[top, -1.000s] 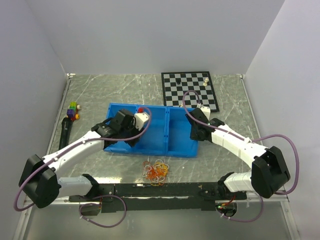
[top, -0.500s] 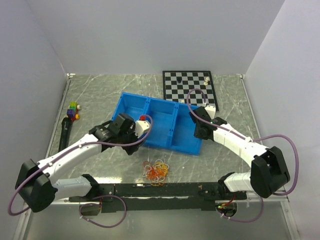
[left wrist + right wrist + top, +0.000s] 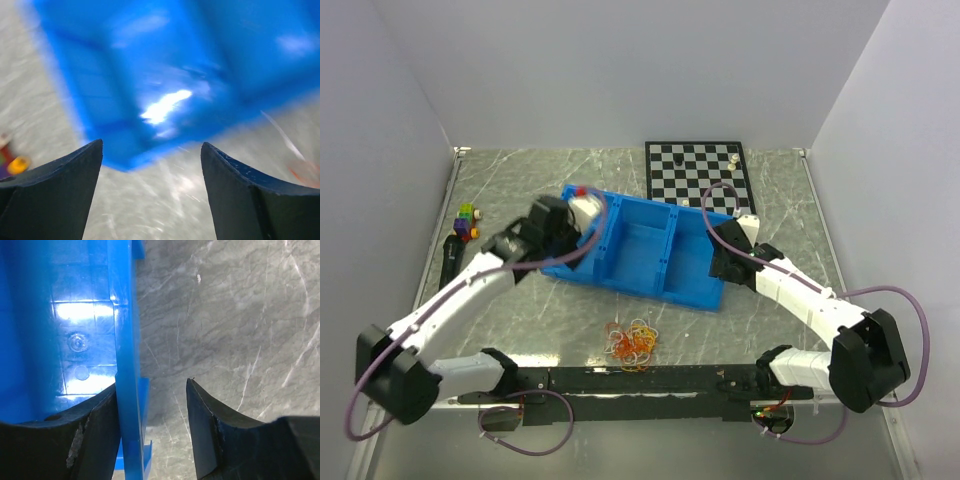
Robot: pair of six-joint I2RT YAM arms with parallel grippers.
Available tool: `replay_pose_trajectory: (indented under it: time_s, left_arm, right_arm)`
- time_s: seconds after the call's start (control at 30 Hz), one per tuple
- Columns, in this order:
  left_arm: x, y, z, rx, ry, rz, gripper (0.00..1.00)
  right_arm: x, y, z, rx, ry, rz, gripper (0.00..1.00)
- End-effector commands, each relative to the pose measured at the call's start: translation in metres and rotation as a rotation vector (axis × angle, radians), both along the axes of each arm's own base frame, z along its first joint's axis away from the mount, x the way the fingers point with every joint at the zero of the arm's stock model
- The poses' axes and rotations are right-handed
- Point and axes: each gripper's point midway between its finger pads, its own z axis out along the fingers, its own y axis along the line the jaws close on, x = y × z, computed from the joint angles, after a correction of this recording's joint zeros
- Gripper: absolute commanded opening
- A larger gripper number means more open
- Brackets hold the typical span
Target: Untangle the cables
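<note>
The cables are a small clump of orange, yellow, white and red loops on the table near the front edge, in front of the blue bin. No gripper touches them. My left gripper is open and empty at the bin's left end; its wrist view is blurred and shows the gripper over bare table with the bin just ahead. My right gripper is open and straddles the bin's right wall. In the right wrist view, the gripper has its left finger against the wall's inner face and its right finger outside, apart from the wall.
A chessboard with a few pieces lies at the back right, behind the bin. Coloured blocks and a black tool lie by the left wall. White walls close in the table on three sides.
The blue bin has turned, its left end swinging back. My left gripper has moved from the bin's front left up over its left end. My right gripper shifted slightly right along with the wall.
</note>
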Motion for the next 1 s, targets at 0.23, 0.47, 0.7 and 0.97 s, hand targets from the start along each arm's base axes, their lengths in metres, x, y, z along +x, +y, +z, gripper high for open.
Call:
replay_pose_trajectory:
  time_s: [0.23,0.47,0.7,0.97]
  left_arm:
    - [0.117,0.086,-0.005,-0.030,-0.039,0.365,0.81]
    - [0.111,0.075,-0.033,-0.056,0.018,0.310,0.56]
    - [0.084,0.075,-0.051,-0.041,0.066,0.235,0.53]
    - [0.053,0.079,-0.070,-0.022,0.132,0.198,0.37]
  right_arm:
    - [0.011,-0.003,0.026,0.001,-0.076,-0.014,0.54]
    - [0.011,-0.003,0.024,0.004,-0.075,-0.024,0.45]
    - [0.021,-0.001,0.031,-0.006,-0.092,-0.016,0.38]
    - [0.029,0.000,0.033,-0.031,-0.092,0.001,0.34]
